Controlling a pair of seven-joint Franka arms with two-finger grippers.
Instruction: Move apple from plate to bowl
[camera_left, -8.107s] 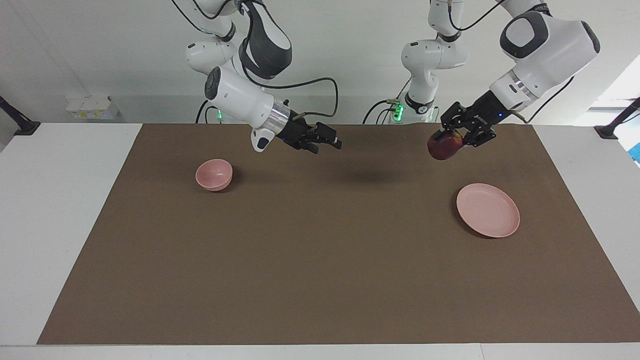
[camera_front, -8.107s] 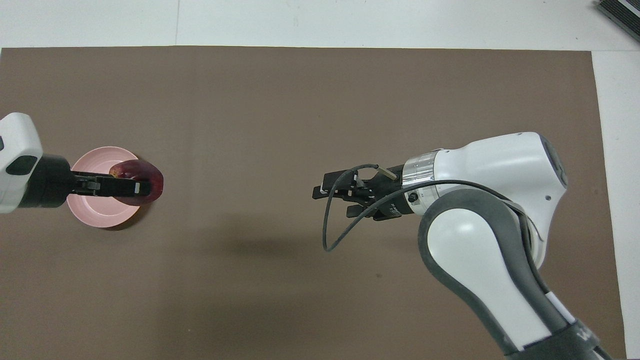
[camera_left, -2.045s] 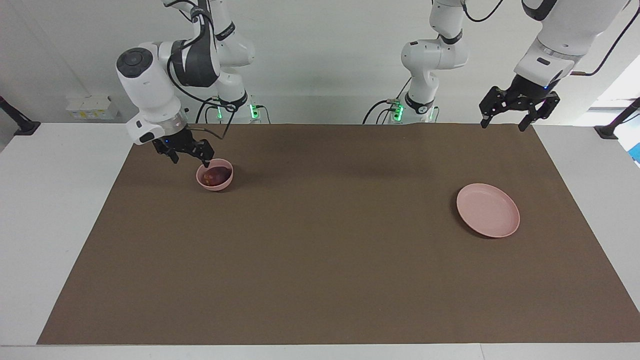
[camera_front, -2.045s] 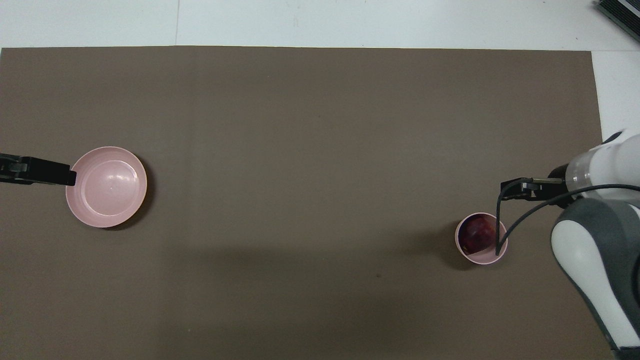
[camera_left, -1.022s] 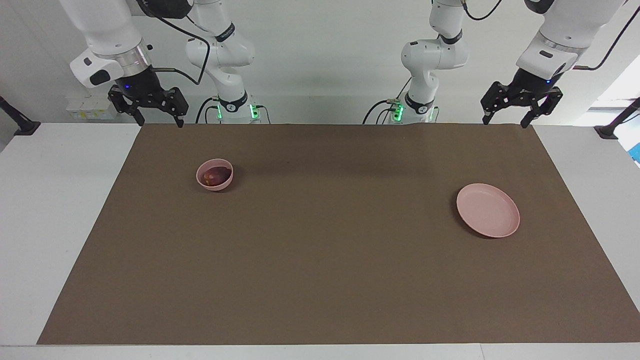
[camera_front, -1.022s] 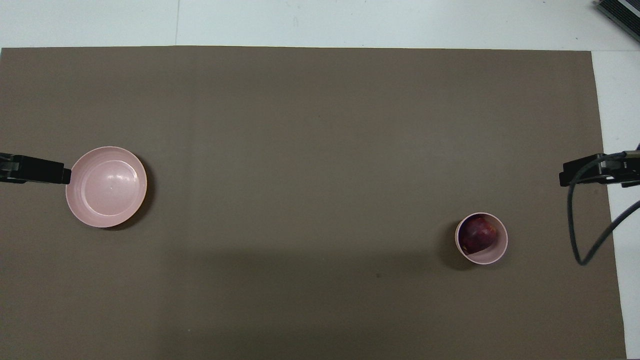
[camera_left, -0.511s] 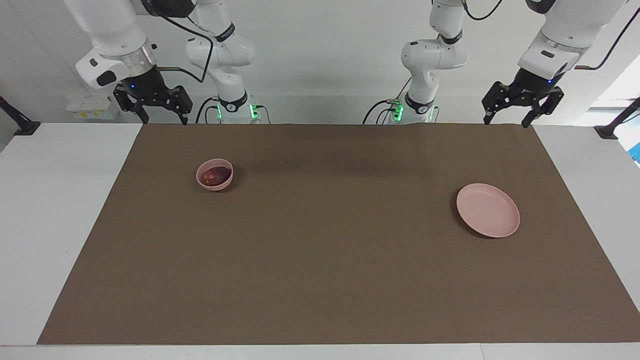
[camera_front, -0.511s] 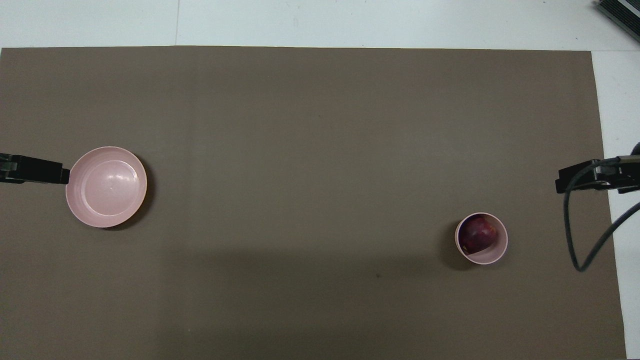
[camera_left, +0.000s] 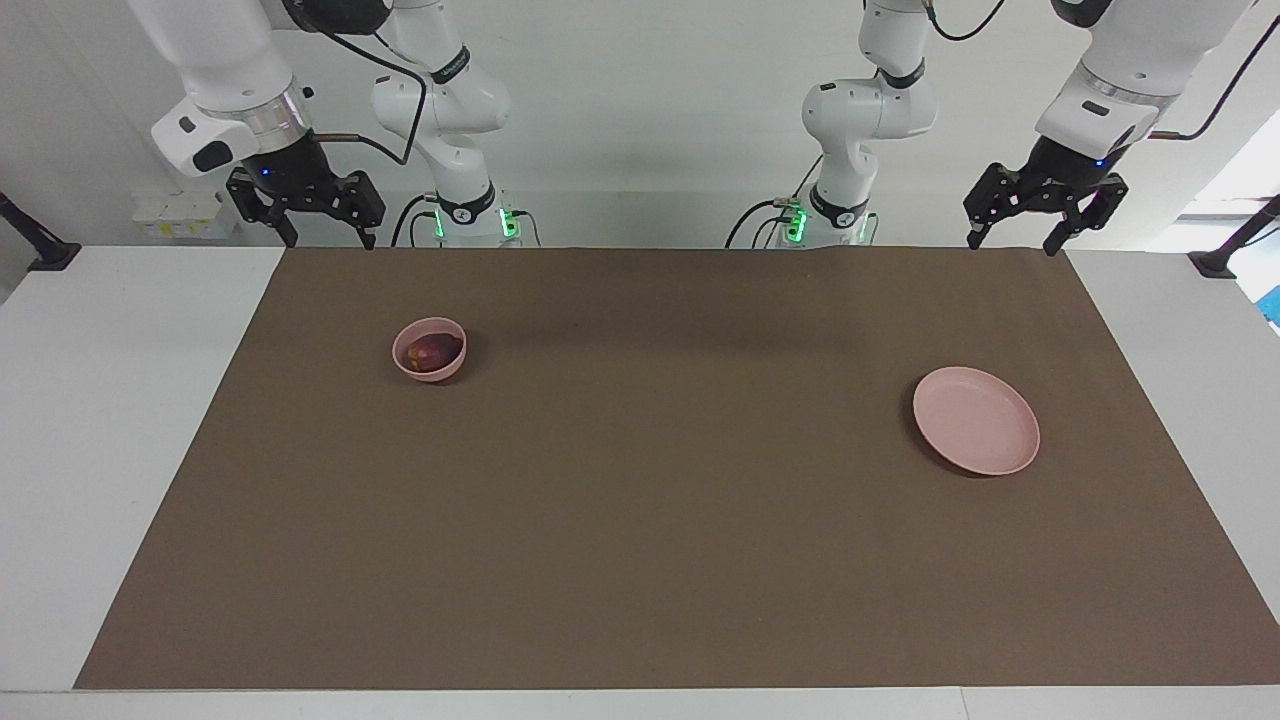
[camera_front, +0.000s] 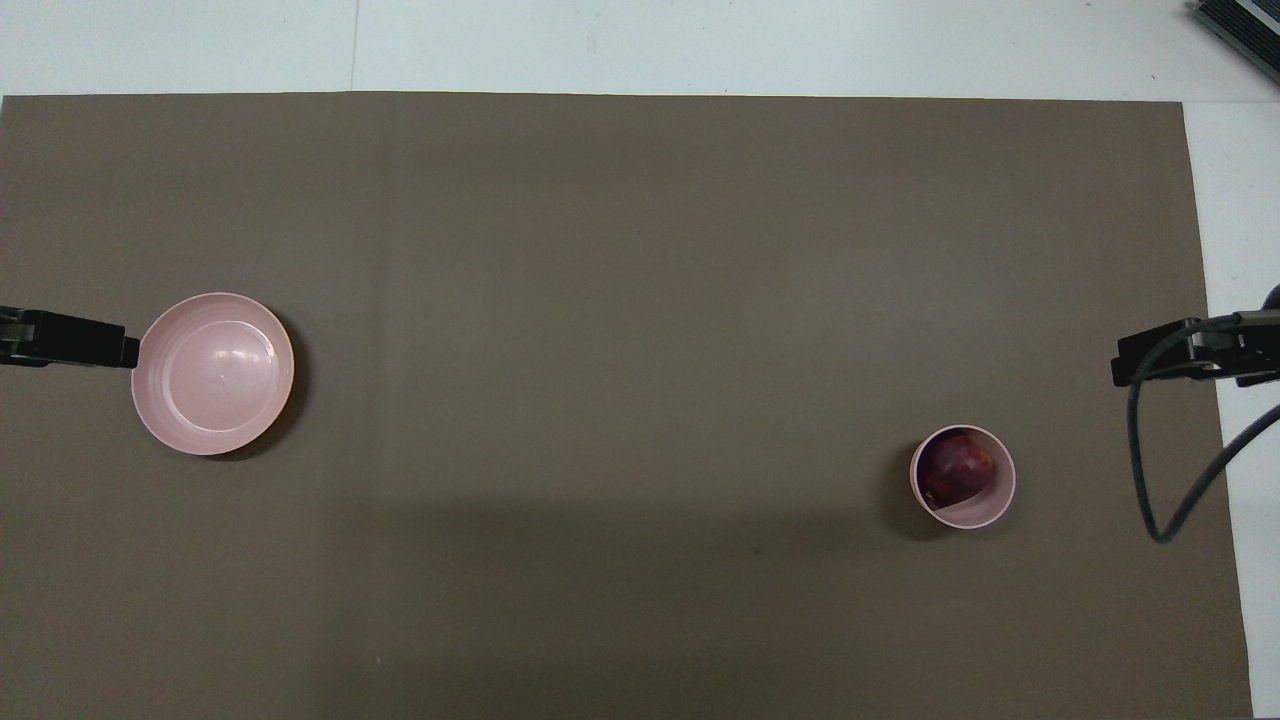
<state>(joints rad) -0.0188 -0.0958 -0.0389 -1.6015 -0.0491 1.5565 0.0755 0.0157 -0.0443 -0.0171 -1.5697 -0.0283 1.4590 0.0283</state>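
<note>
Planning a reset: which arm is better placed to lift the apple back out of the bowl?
Probably the right: the apple lies in the bowl at its end, nearer the open right gripper than the left gripper.

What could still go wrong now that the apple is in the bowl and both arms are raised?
Little, it seems. The apple fills much of the small bowl, so a bump might tip it out. The right gripper, open, hangs over the table edge at that end; a careless descent could hit the bowl. The left gripper, also open, waits up near the bare plate.
</note>
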